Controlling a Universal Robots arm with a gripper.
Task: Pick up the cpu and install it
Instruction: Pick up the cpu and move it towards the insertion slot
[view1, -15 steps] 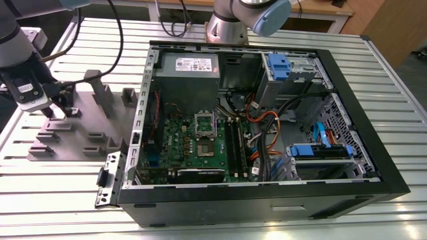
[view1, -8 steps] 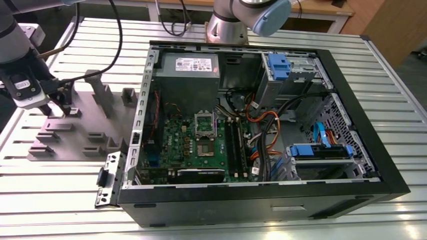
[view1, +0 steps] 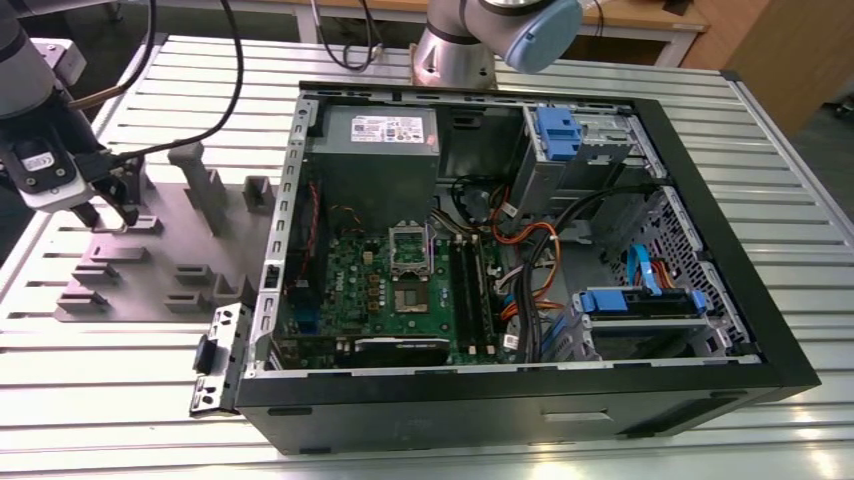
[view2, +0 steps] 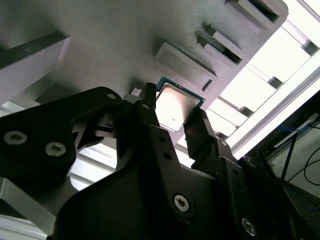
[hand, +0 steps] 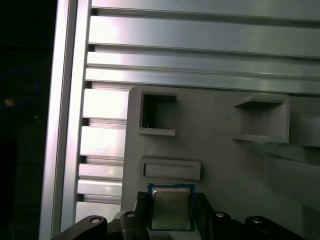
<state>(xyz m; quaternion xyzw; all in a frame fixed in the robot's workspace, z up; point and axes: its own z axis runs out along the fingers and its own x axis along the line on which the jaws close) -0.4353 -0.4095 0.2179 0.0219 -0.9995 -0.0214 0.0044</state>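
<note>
The cpu (view2: 175, 102) is a small flat square chip with a shiny silver top and a thin green rim. It sits between my gripper's (view2: 174, 114) two black fingers, which press on its opposite edges, just above the gray fixture plate (view2: 115, 45). The first wrist view shows the same cpu (hand: 170, 207) flanked by the gripper (hand: 171, 212). In the exterior view my gripper (view1: 111, 215) hangs over the gray fixture plate (view1: 174, 250) at the exterior view's left, outside the open computer case (view1: 727, 210). On the green motherboard, the socket (view1: 410, 297) lies open with its metal frame (view1: 410, 247) raised.
The fixture plate carries several raised blocks and pockets (hand: 157, 115) around the gripper. Inside the case are a gray power supply (view1: 380, 130), blue drive brackets (view1: 554, 130), memory slots (view1: 467, 290) and loose cables (view1: 534, 250). The slatted aluminium table (view1: 801, 170) surrounds everything.
</note>
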